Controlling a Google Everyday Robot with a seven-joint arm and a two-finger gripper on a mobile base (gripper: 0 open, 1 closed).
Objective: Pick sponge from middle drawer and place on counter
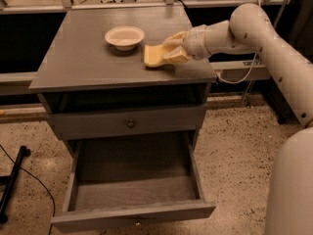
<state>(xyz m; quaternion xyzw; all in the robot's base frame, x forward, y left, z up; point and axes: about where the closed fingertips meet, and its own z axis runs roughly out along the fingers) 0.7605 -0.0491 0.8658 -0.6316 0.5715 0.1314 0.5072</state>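
The pale-yellow sponge (154,56) lies on the grey counter (83,58) near its right edge, just right of the cream bowl. My gripper (172,48) reaches in from the right, low over the counter, its fingers spread open at the sponge's right end. The middle drawer (132,190) is pulled wide open below, and its textured floor shows nothing in it.
A cream round bowl (124,36) stands on the counter left of the sponge. A closed drawer front with a round knob (131,124) sits above the open drawer. My arm (274,43) curves in from the right. A black stand leg (14,180) lies on the speckled floor at left.
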